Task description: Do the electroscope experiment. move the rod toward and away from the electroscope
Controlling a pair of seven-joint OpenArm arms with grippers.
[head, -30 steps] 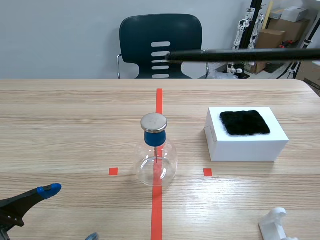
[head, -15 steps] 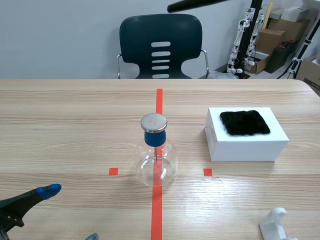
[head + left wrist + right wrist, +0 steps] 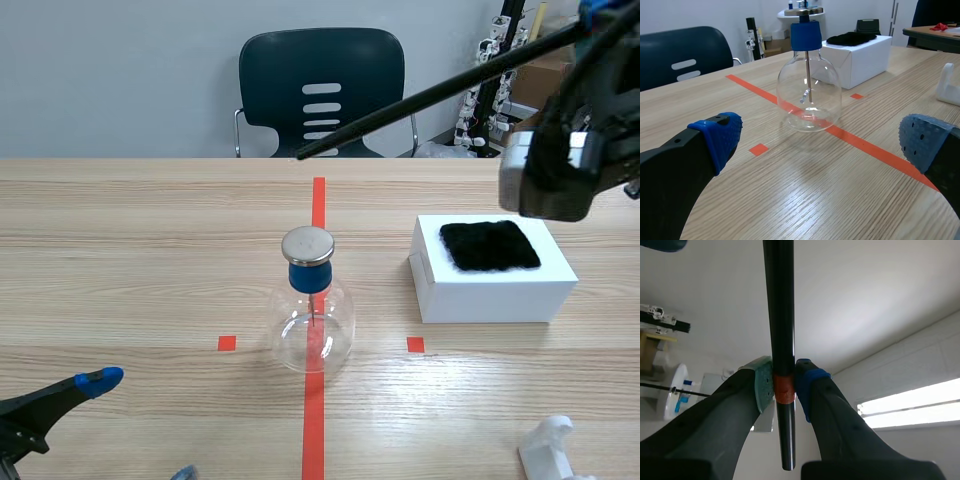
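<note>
— What sits closest?

— The left gripper, low at the near table edge. Its jaws are spread wide with nothing between them. Its blue dotted pads stand either side of the electroscope, which is ahead of them. A white plastic piece lies at the near right.

— And the electroscope itself?

— It stands upright on the red tape line, mid-table. It is a clear round flask with a blue stopper, a metal disc on top and a thin stem inside. To its right, well apart, a white box carries a black cloth.

— The rod?

— The black rod slants down from the raised right arm. Its tip hangs in the air above and beyond the disc, touching nothing. The right gripper is clamped on it, pads pressed to an orange-red band.

— Farther back?

— A dark chair beyond the far edge, and cardboard boxes. Any print on them is too small to read.
</note>
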